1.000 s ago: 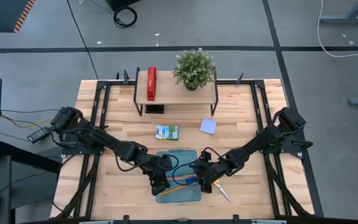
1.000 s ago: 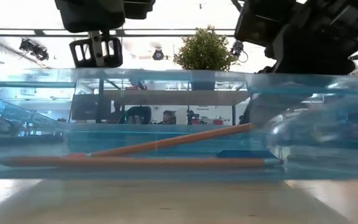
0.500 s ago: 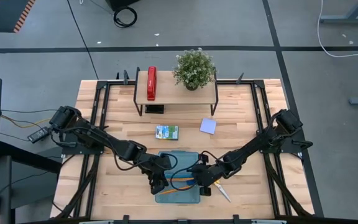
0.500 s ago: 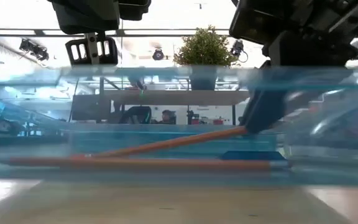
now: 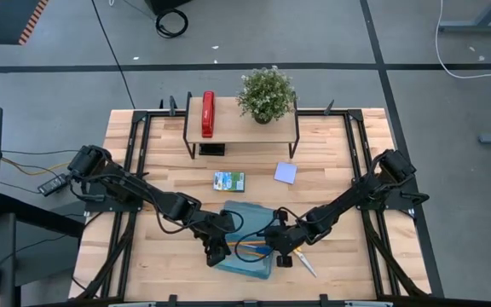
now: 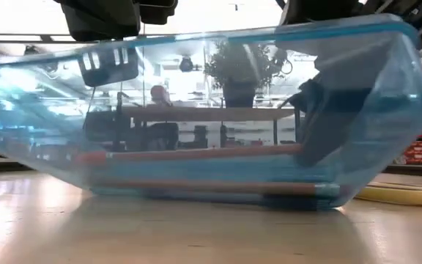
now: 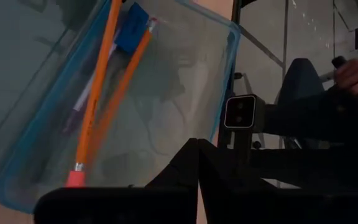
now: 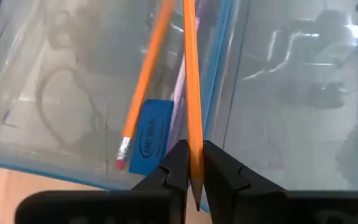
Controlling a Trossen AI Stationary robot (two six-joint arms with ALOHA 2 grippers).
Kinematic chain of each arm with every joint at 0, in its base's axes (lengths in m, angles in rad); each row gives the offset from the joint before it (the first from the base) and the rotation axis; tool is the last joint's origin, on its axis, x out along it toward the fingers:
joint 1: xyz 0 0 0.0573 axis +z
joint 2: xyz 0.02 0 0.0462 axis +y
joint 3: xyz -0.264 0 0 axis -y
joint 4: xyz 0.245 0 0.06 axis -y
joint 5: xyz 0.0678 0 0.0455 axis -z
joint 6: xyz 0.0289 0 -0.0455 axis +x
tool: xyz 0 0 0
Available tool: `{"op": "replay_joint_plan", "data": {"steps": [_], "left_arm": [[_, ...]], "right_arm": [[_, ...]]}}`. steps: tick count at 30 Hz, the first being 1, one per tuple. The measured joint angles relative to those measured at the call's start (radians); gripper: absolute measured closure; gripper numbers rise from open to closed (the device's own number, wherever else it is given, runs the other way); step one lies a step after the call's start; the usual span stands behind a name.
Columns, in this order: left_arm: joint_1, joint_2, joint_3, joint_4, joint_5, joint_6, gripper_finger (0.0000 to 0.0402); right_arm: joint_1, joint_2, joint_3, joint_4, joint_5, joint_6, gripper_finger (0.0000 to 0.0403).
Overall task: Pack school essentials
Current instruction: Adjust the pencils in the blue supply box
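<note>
right end effector (image 8: 190, 165) clamped on an orange pencil (image 8: 191, 93) inside the blue case (image 5: 244, 243), lower centre of the bench (image 5: 339, 162); left end effector (image 5: 216, 252) closed together at the case's left edge.

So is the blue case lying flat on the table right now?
Yes, flat. In the low view the blue case rests on its base, walls slanting, pencils inside.

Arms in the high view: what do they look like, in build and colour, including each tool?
Both arms are dark, near-black, made of slim jointed segments with bulkier rounded housings at the joints. Thin black cables loop alongside the links. The left tool and right tool are compact black blocks; in the right wrist view the fingers are matt black and wedge-shaped. No markings are legible.
</note>
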Motion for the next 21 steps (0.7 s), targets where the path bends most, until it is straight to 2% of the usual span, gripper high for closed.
{"op": "replay_joint_plan", "data": {"steps": [11,16,21], "left_arm": [[0.0,0.001,0.0,0.0,0.0,-0.007,0.0379],[0.0,0.001,0.0,0.0,0.0,-0.008,0.0385],[0.0,0.001,0.0,0.001,0.0,-0.008,0.0393]], "right_arm": [[0.001,-0.006,0.094,-0.031,-0.004,-0.099,0.0359],[0.007,-0.008,0.167,-0.027,-0.063,-0.162,0.0359],[0.026,-0.009,0.178,-0.033,-0.118,-0.211,0.0359]]}}
